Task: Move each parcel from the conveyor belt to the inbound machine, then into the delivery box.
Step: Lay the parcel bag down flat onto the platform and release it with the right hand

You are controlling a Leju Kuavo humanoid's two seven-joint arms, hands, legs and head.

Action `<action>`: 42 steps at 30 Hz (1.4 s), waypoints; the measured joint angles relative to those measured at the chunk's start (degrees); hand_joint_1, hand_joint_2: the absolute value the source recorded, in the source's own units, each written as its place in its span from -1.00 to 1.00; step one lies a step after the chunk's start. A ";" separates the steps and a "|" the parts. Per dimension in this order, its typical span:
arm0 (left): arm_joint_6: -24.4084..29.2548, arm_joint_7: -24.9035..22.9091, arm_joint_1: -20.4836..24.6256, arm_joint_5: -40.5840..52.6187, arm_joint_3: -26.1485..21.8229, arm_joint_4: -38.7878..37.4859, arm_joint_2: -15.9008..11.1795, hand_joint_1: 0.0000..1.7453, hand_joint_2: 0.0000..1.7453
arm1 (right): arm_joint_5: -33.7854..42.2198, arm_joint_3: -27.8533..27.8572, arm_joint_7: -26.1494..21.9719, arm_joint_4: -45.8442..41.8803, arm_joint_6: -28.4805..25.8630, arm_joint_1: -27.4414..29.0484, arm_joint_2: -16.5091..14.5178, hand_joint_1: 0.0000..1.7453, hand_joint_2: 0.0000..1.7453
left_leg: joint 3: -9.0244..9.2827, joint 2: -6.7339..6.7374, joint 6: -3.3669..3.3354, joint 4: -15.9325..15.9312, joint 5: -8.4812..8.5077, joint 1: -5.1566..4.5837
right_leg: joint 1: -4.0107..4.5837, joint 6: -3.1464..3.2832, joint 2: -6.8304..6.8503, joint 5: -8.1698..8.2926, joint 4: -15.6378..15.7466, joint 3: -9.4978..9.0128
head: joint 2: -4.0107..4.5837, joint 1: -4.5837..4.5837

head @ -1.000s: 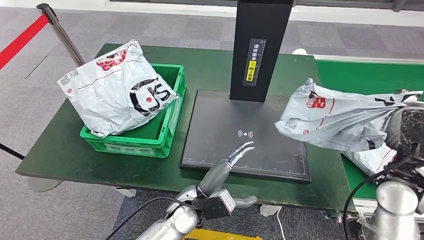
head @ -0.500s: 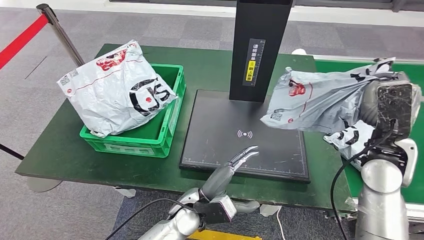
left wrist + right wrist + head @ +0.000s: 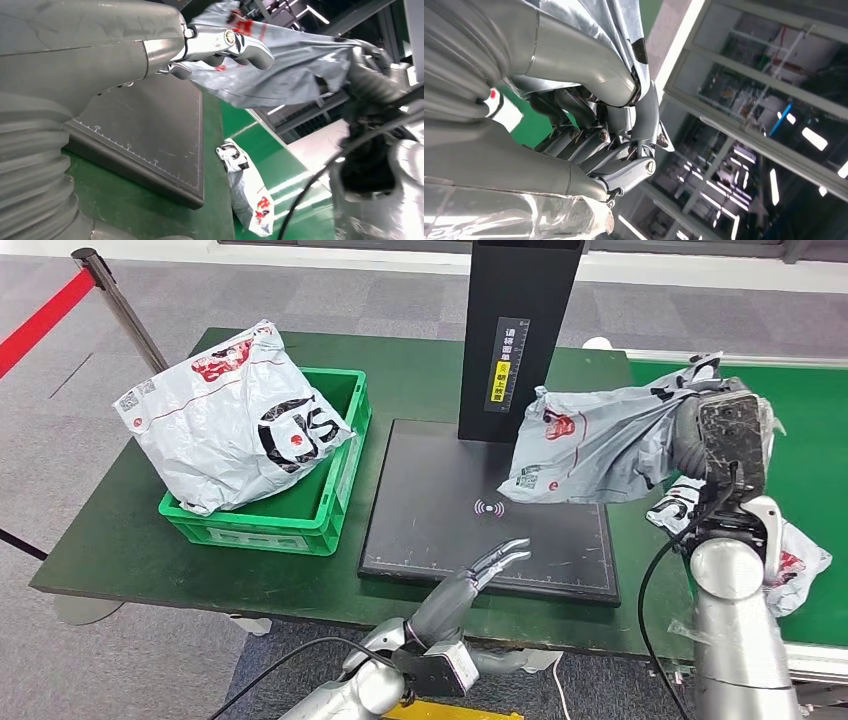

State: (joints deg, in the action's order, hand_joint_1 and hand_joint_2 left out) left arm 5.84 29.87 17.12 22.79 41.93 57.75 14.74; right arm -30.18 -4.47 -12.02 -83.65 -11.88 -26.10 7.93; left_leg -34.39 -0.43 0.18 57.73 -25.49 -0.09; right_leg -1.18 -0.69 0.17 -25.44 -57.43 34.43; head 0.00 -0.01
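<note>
The held parcel (image 3: 590,440) is a soft grey-white plastic mailer, heavily creased, with red logo marks, a thin red line and a small printed code label near its lower corner. The right hand (image 3: 715,435) grips it at one bunched end, fingers closed on the film. The parcel hangs above the far right part of the inbound machine's black scan plate (image 3: 440,510), just right of the machine's black column (image 3: 520,335); contact with the plate cannot be determined.

The left hand (image 3: 495,562) holds nothing, with fingers extended and slightly apart over the near edge of the scan plate.

A 2nd parcel (image 3: 235,415), same grey-white material with a large black-and-red logo, lies tilted in the green delivery box (image 3: 320,515), left of the scan plate on the green tabletop (image 3: 120,540).

A 3rd parcel (image 3: 790,565) lies on the green conveyor belt (image 3: 810,400), right of the scan plate, partly hidden behind the right arm.
</note>
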 joint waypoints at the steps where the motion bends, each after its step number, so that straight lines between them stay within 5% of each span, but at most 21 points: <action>1: 0.03 0.11 0.01 -0.09 0.04 0.01 0.01 -1.00 1.00 | 0.54 -0.33 -0.25 1.10 0.00 -0.46 -0.03 1.00 1.00 | 0.00 0.00 0.00 0.00 0.00 0.00 | 0.00 0.00 0.00 0.00 0.00 0.00 | 0.00 -0.01; 18: 2.51 3.84 0.18 -3.65 0.14 -0.93 0.08 -1.00 1.00 | 10.47 -8.99 -13.02 33.67 1.72 -13.05 -5.11 1.00 1.00 | 0.03 0.03 0.06 0.00 0.06 0.04 | 0.03 0.01 -0.06 0.07 -0.02 0.02 | 0.00 0.00; 31: 1.97 4.22 0.34 -4.09 0.19 -1.64 0.08 -1.00 1.00 | 12.84 -15.47 -14.20 37.09 3.71 -11.09 -10.87 1.00 1.00 | 0.03 0.10 0.07 0.00 0.05 0.06 | 0.05 0.02 -0.15 0.06 -0.02 0.07 | 0.00 0.01; 42: 2.28 3.54 0.40 -4.14 0.21 -1.71 0.08 -1.00 1.00 | 12.97 -17.33 -11.54 31.68 2.90 -7.05 -11.44 1.00 1.00 | 0.05 0.10 0.07 0.01 0.04 0.06 | 0.05 0.03 -0.15 0.06 0.00 0.09 | 0.00 0.02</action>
State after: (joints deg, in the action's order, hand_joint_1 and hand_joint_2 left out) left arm 8.11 33.40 17.52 18.64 42.15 56.04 14.82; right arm -17.21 -21.81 -23.55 -51.96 -8.99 -33.14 -3.51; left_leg -34.34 -0.33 0.25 57.74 -25.44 -0.03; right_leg -1.13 -0.66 0.03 -25.38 -57.44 34.52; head 0.00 0.01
